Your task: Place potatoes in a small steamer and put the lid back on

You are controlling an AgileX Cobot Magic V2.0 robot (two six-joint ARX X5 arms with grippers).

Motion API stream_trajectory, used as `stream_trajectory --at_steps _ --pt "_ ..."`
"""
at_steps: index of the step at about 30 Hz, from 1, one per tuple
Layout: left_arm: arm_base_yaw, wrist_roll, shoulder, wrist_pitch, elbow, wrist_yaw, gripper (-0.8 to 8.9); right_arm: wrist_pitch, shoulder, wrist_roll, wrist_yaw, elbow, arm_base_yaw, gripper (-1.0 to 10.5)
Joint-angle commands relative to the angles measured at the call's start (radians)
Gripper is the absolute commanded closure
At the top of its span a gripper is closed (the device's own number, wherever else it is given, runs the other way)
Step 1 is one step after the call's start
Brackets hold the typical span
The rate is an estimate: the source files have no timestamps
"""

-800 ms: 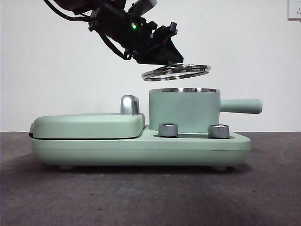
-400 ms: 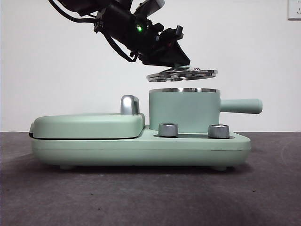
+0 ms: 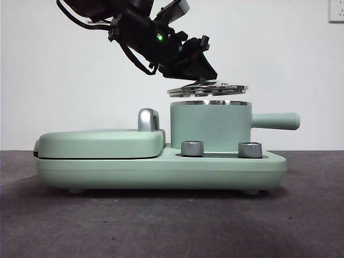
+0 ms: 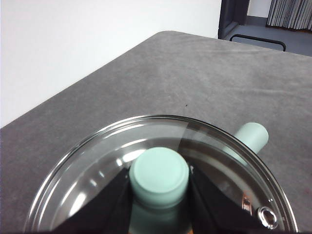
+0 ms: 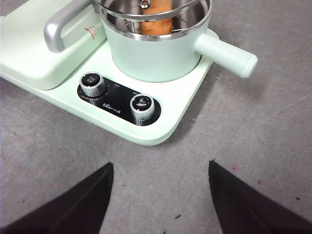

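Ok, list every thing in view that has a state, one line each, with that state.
lid: held by its knob, nearly level, just above the pot, not seated.
small steamer: uncovered, on the base.
potato: inside the steamer.
griddle cover: closed.
left gripper: shut on the lid knob.
right gripper: open, empty, over the table in front of the cooker.

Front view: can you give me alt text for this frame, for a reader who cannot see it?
A black claw, the left arm's, holds a glass lid by its knob, nearly level just above the steel rim of a mint-green steamer pot, not yet seated. The pot sits on a green cooker base beside a closed griddle cover.
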Motion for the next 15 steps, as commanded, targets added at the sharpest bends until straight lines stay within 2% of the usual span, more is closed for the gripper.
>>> stream_trajectory --at_steps 1,15 --pt "-0.008 0.023 0.031 0.022 0.036 0.005 8.00 0.006 0.004 0.011 0.003 0.003 0.005 6.5" --pt "-0.014 0.029 0.045 0.022 0.036 0.005 8.00 0.006 0.004 0.011 0.007 0.003 0.005 6.5"
